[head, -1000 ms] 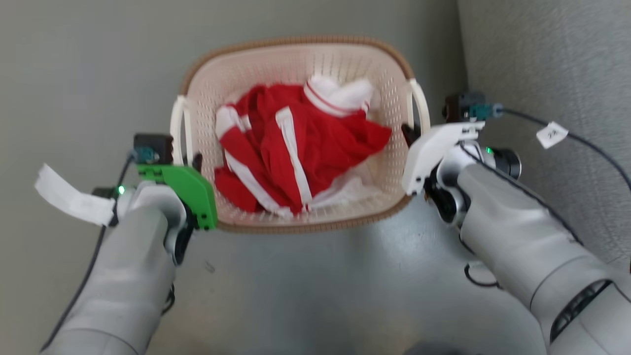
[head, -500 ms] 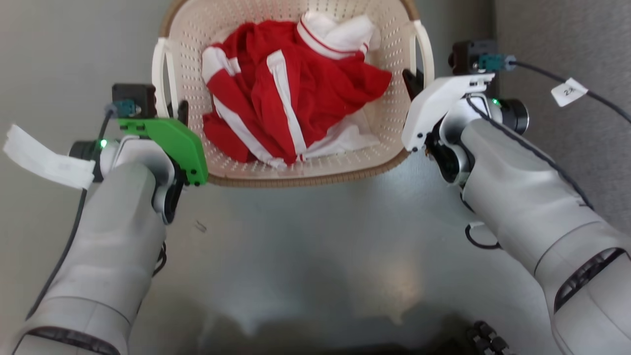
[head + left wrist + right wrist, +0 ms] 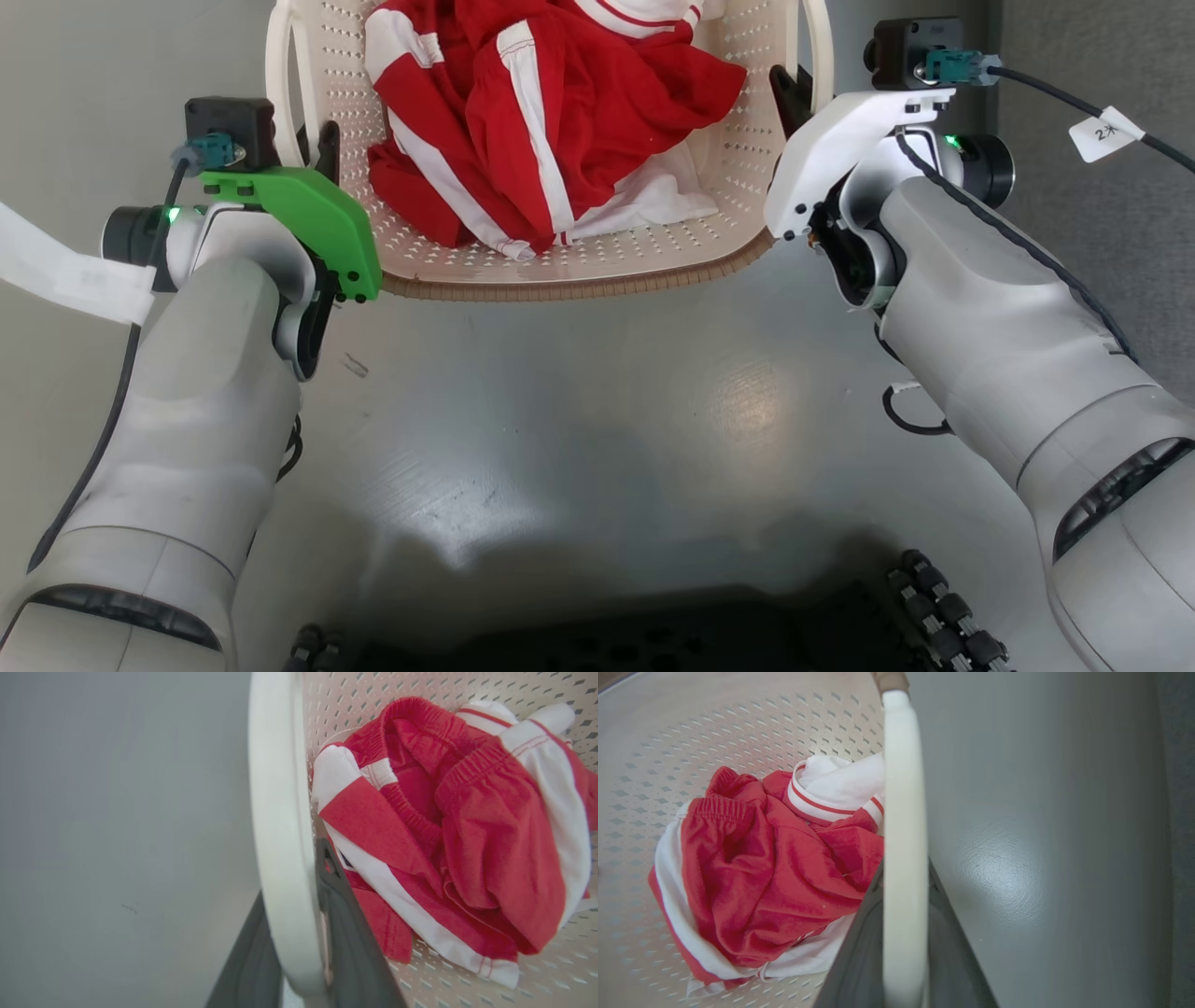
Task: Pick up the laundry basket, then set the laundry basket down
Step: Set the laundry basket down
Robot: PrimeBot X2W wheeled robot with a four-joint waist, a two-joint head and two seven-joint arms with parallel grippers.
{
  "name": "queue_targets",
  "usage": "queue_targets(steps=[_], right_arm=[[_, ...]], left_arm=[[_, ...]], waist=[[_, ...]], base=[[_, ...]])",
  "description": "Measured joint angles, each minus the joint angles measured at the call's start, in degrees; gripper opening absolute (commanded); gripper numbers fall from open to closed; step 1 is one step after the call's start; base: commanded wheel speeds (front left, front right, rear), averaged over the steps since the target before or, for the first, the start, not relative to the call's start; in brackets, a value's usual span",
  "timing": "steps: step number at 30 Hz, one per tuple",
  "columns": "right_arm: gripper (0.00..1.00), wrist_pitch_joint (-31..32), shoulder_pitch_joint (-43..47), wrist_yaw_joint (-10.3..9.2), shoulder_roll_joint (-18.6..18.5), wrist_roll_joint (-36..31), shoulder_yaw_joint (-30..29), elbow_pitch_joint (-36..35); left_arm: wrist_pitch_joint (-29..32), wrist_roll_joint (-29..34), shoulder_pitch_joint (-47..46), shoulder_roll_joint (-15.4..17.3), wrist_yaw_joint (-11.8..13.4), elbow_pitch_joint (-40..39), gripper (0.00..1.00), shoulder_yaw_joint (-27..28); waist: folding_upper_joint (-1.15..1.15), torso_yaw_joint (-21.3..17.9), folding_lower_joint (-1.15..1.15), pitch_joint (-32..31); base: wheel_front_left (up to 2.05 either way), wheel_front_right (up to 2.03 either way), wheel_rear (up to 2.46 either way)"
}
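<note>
Contents: crumpled red garments with white stripes (image 3: 523, 103), heaped in the small cream-white perforated plastic laundry basket (image 3: 653, 257) with a brown woven-look rim (image 3: 560, 289). The cloth lies on the basket bottom and reaches toward both side walls. Number of pieces: cannot tell.

The laundry basket is at the top of the head view, between the two arms, over the grey floor (image 3: 597, 401). Its far half is cut off by the top edge of that view. Whether its base touches the floor is hidden.

Left gripper (image 3: 316, 154), green-shelled: dark fingers (image 3: 345, 933) clamped on either side of the white left loop handle (image 3: 280, 812). Right gripper (image 3: 792, 93), white-shelled: fingers (image 3: 850, 961) likewise closed around the white right loop handle (image 3: 903, 812), their tips mostly hidden behind it.

Orientation: opening faces up, near long side toward the robot, long axis running left to right from one handle to the other.
</note>
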Motion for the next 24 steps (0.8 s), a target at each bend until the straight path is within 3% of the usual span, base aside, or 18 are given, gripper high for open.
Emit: queue_targets(steps=[24], right_arm=[[0.0, -1.4, -1.1, 0.51, 0.1, 0.3, 1.0, 1.2]], left_arm=[[-2.4, 0.0, -1.5, -1.0, -0.6, 2.6, 0.0, -0.3]], waist=[[0.0, 0.3, 0.0, 4.2]], base=[[0.0, 0.0, 0.0]])
